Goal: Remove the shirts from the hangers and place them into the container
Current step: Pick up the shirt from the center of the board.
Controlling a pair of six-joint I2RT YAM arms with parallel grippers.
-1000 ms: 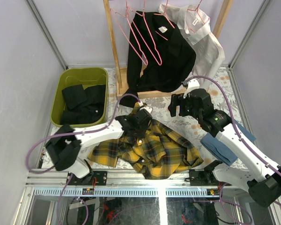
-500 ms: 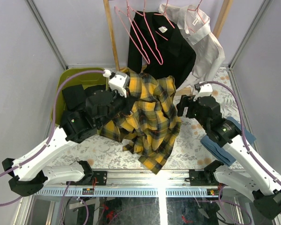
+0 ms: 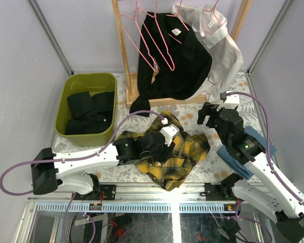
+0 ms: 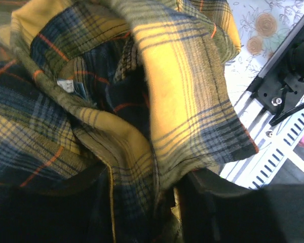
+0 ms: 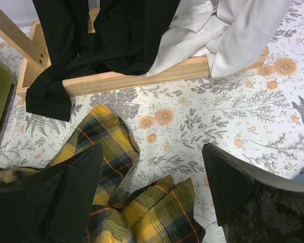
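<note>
We see the container (image 3: 109, 81) at the left of the table (image 3: 190, 115), with one shirt (image 3: 88, 114) lying inside it. To its right, at the back, stands the rack (image 3: 120, 50). Bare hangers (image 3: 152, 48) hang at the rack's left. A hanging shirt (image 3: 177, 66) is beside them, and another hanging shirt (image 3: 228, 50) is further right. The plaid shirt (image 3: 185, 149) lies heaped in front of the rack, with the left gripper (image 3: 162, 142) on it. The right gripper (image 3: 209, 114) is just to its right. A folded cloth (image 3: 233, 162) lies under the right arm.

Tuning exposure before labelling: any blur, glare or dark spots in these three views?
Top external: even light, sharp, some glare on the metal rail at the near edge. Left wrist: plaid shirt fills the frame, soft; left gripper fingers nearly black. Right wrist: tablecloth crisp, white shirt bright, right gripper fingers dark and blurred.
</note>
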